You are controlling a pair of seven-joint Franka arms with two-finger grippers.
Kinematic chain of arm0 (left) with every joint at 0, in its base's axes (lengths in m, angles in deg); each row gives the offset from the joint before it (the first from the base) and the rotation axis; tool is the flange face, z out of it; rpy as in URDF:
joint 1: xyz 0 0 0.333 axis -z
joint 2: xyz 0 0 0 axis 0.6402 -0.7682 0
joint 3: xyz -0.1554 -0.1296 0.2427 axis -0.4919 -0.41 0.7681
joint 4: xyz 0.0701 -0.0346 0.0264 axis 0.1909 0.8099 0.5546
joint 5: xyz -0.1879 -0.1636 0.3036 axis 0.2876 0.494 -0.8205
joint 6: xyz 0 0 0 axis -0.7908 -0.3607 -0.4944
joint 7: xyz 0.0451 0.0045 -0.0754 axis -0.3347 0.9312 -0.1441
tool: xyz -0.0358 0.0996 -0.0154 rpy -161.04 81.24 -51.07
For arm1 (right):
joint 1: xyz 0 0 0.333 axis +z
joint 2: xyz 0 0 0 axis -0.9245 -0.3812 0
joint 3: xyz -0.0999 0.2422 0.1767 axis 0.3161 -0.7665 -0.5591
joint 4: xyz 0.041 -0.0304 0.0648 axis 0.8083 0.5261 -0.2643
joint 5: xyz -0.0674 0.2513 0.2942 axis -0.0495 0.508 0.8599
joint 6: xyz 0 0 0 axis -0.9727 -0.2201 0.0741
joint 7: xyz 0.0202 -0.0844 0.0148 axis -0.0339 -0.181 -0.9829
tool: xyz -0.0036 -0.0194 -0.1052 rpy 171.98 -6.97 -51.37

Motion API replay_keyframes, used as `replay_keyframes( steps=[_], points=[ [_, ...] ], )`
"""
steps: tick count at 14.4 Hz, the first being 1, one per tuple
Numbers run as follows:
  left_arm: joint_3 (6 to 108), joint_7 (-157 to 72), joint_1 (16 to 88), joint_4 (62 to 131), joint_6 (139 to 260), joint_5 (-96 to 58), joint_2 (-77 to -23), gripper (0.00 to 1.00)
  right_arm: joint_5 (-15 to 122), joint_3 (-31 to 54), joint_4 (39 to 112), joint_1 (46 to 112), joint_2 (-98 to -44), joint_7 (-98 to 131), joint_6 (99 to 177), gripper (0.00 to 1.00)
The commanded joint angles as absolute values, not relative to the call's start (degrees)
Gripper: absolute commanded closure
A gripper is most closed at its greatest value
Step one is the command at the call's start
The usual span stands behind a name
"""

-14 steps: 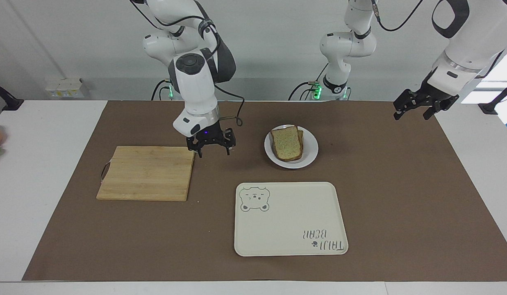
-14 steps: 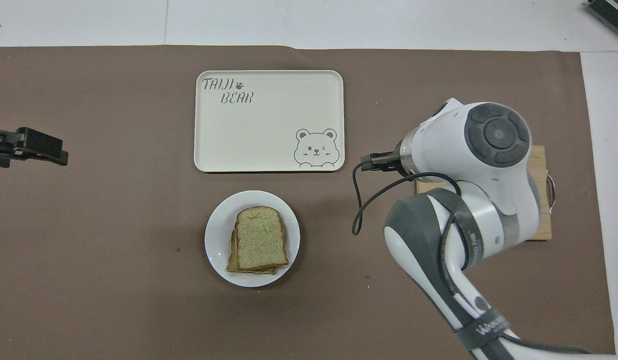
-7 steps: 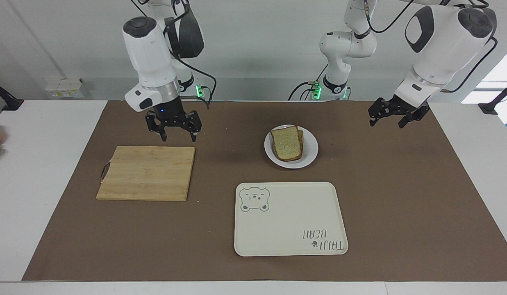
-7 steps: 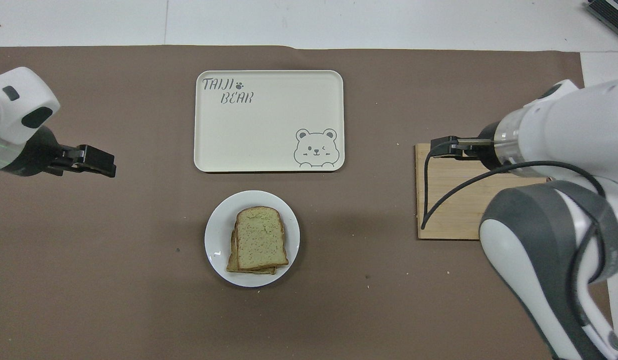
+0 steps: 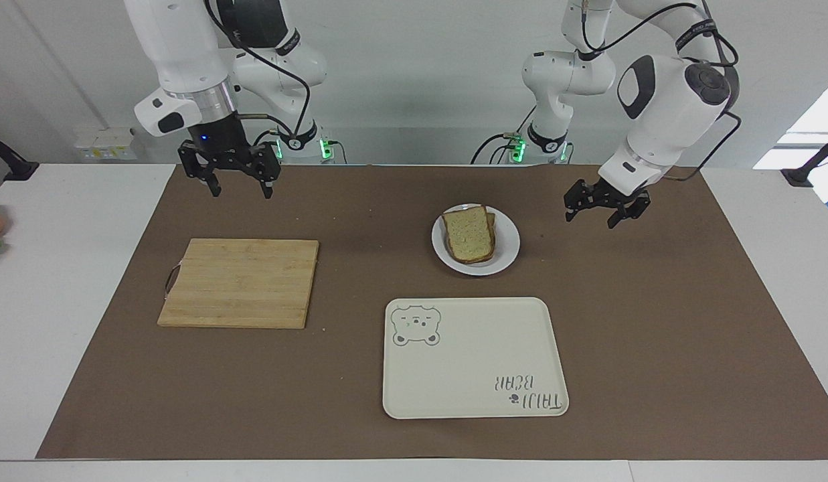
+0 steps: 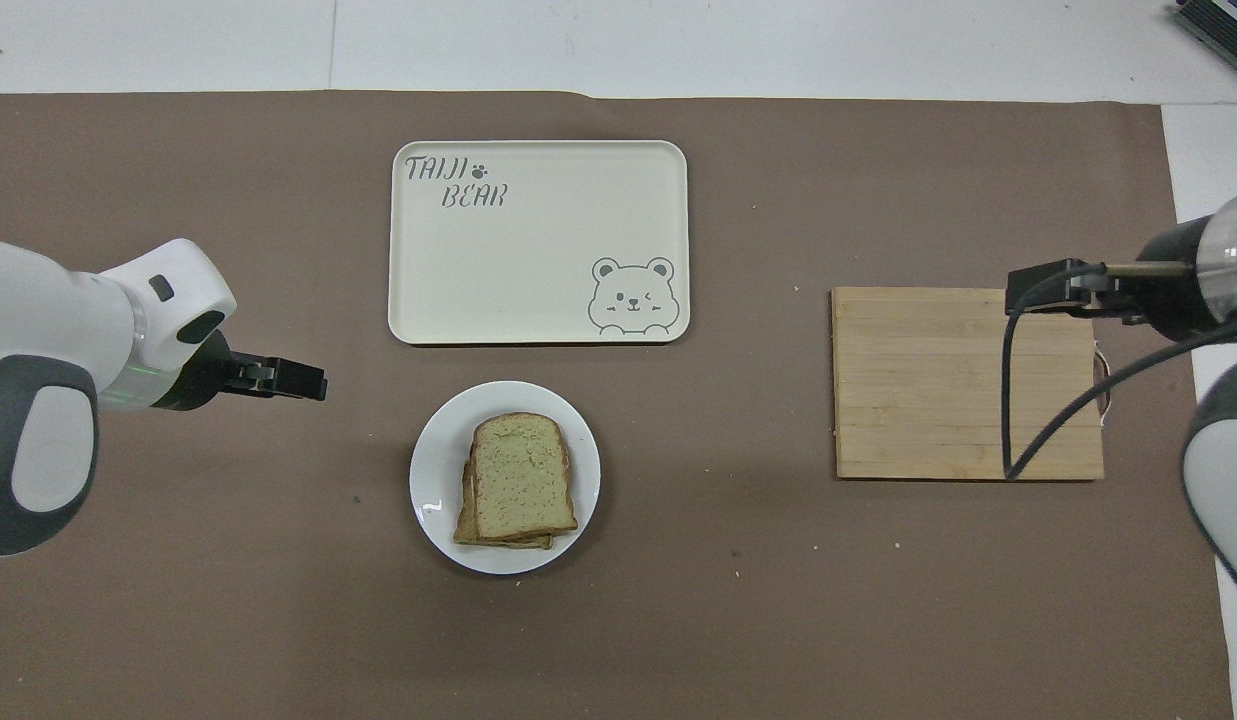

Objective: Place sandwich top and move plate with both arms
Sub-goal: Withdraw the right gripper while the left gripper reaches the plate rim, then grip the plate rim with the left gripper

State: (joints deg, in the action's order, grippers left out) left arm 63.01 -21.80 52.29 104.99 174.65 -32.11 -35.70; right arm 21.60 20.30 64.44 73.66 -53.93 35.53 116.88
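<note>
The sandwich top [image 5: 468,233], a pale speckled slice with a brown crust, lies on other slices on the small white plate [image 5: 509,252] mid-table. It also shows in the overhead view [image 6: 523,475] on the plate [image 6: 433,480]. My left gripper [image 5: 591,215] is open and empty, well above the mat beside the plate, toward the left arm's end; it also shows in the overhead view [image 6: 303,382]. My right gripper [image 5: 241,189] is open and empty, raised high over the cutting board. In the overhead view its fingers show past the wrist.
A wooden cutting board [image 5: 239,282] [image 6: 963,383] lies bare toward the right arm's end. A cream tray with a bear drawing [image 5: 474,358] [image 6: 538,245] lies farther from the robots than the plate. A brown mat [image 5: 654,321] covers the table.
The right gripper rose and drew away from the plate, past the board's corner toward the right arm's end. The left gripper came down and in toward the plate. Bread and plate stayed put.
</note>
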Motion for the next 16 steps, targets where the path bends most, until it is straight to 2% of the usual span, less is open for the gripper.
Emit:
replay_keyframes(
  steps=[1,5,9,13,14,16],
  points=[
    [63.8,-18.3,55.5,113.9,181.1,-27.7,-31.6,0.0,20.9,19.9,60.4,71.8,-54.3,34.2,111.8,0.0],
    [64.1,-2.0,54.4,121.2,185.2,-13.0,-31.9,0.0,20.6,21.5,60.8,70.6,-51.4,32.4,111.2,0.0],
    [64.1,7.5,53.3,127.7,188.8,0.6,-33.3,0.0,19.8,21.4,66.7,71.2,-50.8,28.7,111.7,0.0],
    [64.0,14.2,53.4,129.1,189.6,7.7,-35.7,0.01,23.3,21.3,66.9,71.4,-50.6,28.7,112.4,0.0],
    [64.0,14.2,53.9,129.2,190.2,7.8,-36.1,0.11,23.3,21.3,67.2,71.2,-50.5,28.4,112.3,0.0],
    [64.0,14.4,54.3,129.3,191.4,7.8,-36.8,0.18,23.2,21.4,67.5,70.7,-50.2,28.1,112.2,0.0]
  ],
)
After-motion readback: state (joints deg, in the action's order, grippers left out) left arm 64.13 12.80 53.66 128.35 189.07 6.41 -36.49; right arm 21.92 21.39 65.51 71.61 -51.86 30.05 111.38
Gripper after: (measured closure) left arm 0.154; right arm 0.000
